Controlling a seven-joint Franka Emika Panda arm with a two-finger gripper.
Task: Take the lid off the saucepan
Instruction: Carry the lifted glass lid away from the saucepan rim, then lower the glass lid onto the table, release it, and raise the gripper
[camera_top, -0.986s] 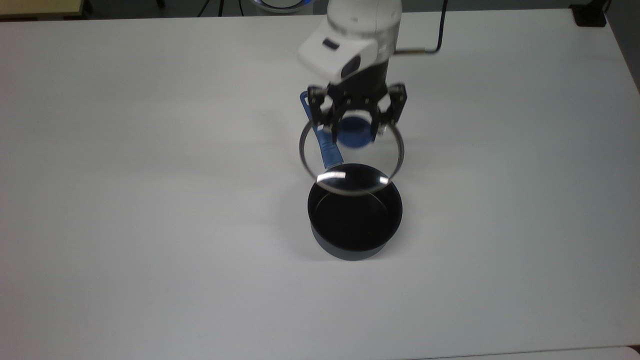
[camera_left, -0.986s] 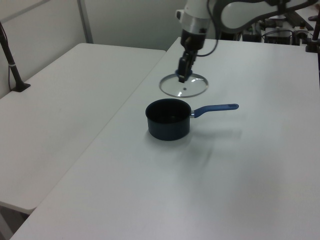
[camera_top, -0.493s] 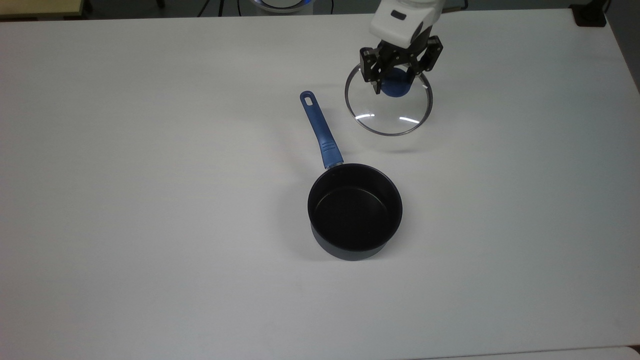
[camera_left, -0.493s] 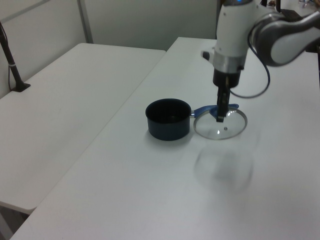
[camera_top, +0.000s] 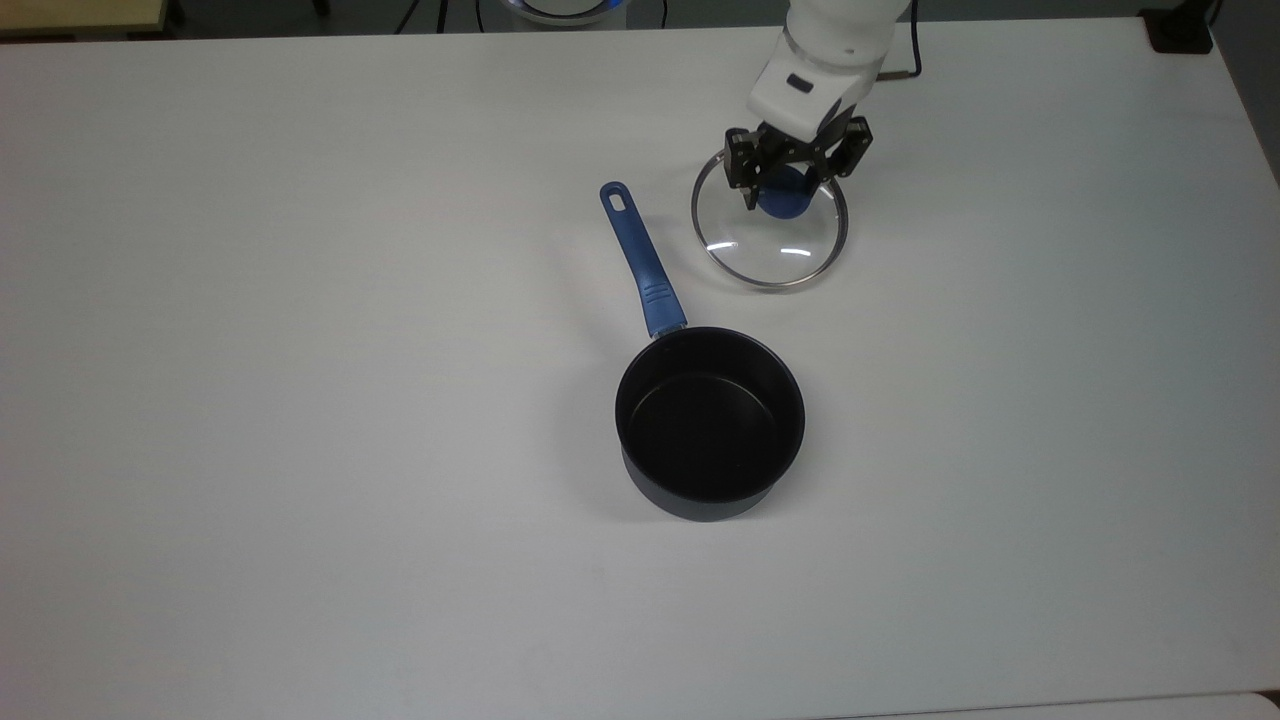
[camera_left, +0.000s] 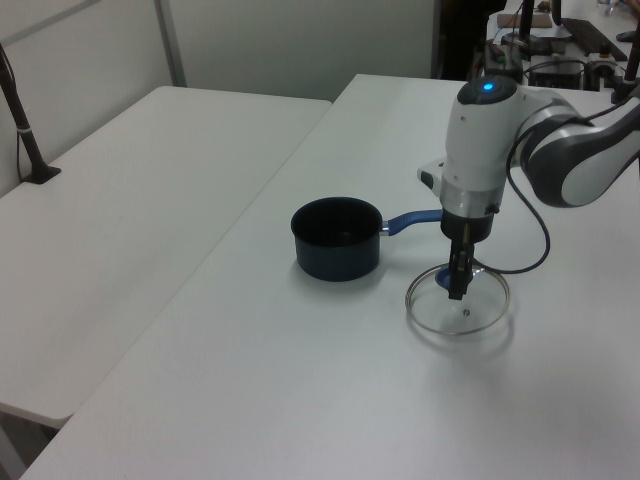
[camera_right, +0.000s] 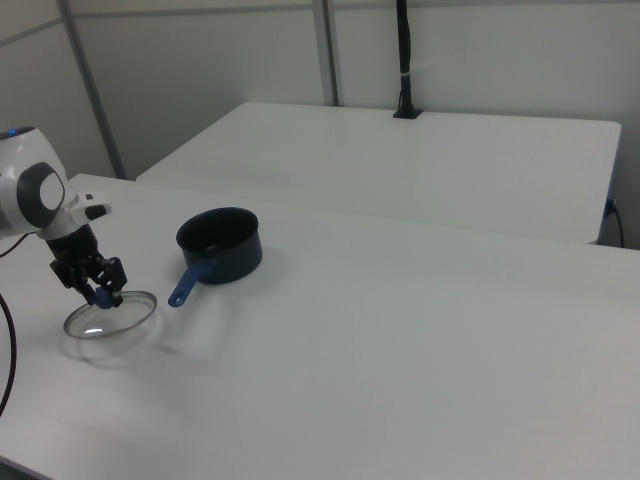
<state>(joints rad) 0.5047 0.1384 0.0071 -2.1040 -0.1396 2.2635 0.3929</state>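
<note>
- Now we see the pincer (camera_top: 787, 187) clamped on the lid's (camera_top: 770, 245) blue knob (camera_top: 785, 193).
- Below it, the table (camera_top: 300, 400).
- Well apart, the open saucepan (camera_top: 710, 425).

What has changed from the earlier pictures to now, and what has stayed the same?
The gripper, shut on the blue knob, carried the lid away from above the saucepan toward the top view's upper right, then lowered it close to the table. The grip did not change. The saucepan stayed where it was, open, its handle pointing the same way.
</note>
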